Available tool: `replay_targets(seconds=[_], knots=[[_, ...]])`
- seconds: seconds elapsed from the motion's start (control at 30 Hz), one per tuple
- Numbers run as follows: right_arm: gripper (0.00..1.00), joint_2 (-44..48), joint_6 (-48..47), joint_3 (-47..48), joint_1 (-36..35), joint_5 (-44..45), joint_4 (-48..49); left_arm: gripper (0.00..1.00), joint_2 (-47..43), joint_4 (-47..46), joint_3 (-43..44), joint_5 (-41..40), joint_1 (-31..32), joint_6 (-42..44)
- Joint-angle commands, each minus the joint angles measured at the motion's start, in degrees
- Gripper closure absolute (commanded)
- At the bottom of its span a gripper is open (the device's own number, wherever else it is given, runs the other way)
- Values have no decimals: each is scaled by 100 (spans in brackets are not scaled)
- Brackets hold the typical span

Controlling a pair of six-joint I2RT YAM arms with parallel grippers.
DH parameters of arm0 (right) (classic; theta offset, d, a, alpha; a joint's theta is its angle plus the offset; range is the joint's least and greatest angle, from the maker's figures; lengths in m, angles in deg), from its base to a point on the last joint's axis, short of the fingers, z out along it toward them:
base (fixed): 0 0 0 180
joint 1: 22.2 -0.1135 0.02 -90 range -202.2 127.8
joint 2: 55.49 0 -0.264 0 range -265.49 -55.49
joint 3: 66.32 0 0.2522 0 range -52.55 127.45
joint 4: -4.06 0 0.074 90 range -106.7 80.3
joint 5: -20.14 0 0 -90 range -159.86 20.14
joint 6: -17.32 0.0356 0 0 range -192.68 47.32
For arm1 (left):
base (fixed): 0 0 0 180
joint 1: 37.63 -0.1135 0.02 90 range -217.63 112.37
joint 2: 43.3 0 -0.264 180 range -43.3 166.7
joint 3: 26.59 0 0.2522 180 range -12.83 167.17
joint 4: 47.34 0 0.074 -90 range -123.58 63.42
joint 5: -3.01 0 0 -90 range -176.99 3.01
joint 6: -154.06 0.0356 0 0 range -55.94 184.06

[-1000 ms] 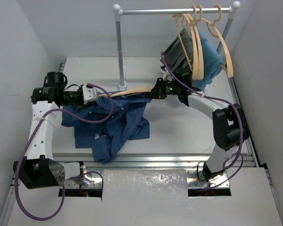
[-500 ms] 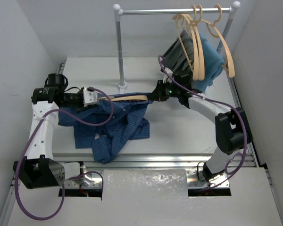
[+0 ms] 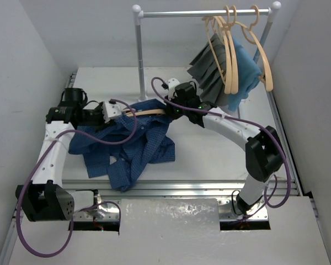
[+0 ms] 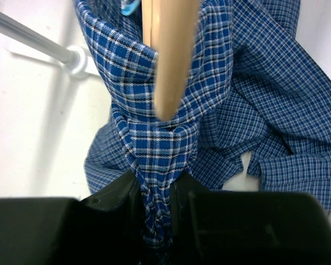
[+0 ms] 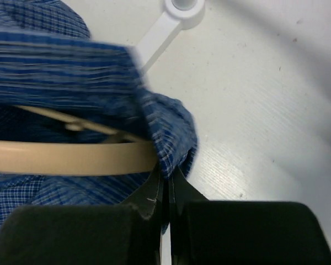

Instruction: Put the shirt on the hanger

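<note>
**Hanger partly inside the shirt, most of the cloth not yet hung**

The shirt (image 3: 129,146) lies bunched left of centre on the desk (image 3: 209,149), and only its upper edge is lifted between the two arms. The hanger (image 3: 149,112) runs level through that raised part, with one tip bare over the cloth in the left wrist view. The left pincer (image 4: 157,190) is nearly closed and pinches a gathered fold of shirt just below that tip. The right pincer (image 5: 165,185) is shut tight, apparently on a thin fold of shirt at the hanger's other end. Judging by this, threading has begun. Seating both shoulders squarely and freeing the sleeves from the heap remain.
</note>
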Motion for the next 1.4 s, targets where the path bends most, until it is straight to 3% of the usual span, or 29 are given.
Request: replay_targets(seconds=[0.0, 0.13, 0.23, 0.37, 0.57, 0.67, 0.7, 0.8, 0.87, 1.0, 1.07, 1.13, 1.27, 1.37], knots=[[100, -23, -581, 517, -508, 717, 27, 100, -46, -974, -197, -615, 489, -876], [100, -426, -924, 1209, -747, 1498, -603, 100, 121, -1176, -145, -871, 859, -1114], [100, -542, -916, 1458, -747, 1439, -931, 100, 165, -1421, -66, -933, 877, -1308], [100, -174, -644, 809, -747, -304, -256, 100, 218, -1870, -118, -792, 895, -1756], [99, 740, -529, -140, -493, -1434, 360, 100, 236, -2336, -311, -1108, 886, -2011], [80, 1268, -827, -826, -465, -1979, 791, 100, 236, -2574, -417, -978, 895, -2178], [55, 1356, -880, -1045, -465, -2102, 879, 100, 253, -2644, -478, -812, 895, -2231], [42, 1655, -1143, -1240, -457, -2366, 819, 100, 279, -2601, -505, -565, 921, -2153], [39, 1996, -1144, -1319, -396, -2560, 774, 100, 306, -2557, -505, -538, 921, -2074], [38, 2534, -1144, -1442, -176, -3017, 1106, 100, 368, -2276, -435, -476, 921, -1862], [49, 2561, -1144, -1294, -167, -3210, 1195, 100, 385, -2040, -391, -310, 921, -1670], [63, 2395, -1109, -1144, -167, -3464, 1266, 100, 368, -1811, -356, -134, 921, -1450], [69, 1613, -1074, -582, 44, -4552, 1318, 100, 315, -1494, -233, 253, 921, -1230], [67, 1129, -941, -363, 194, -4898, 1521, 100, 218, -1528, -232, 332, 921, -1185]])
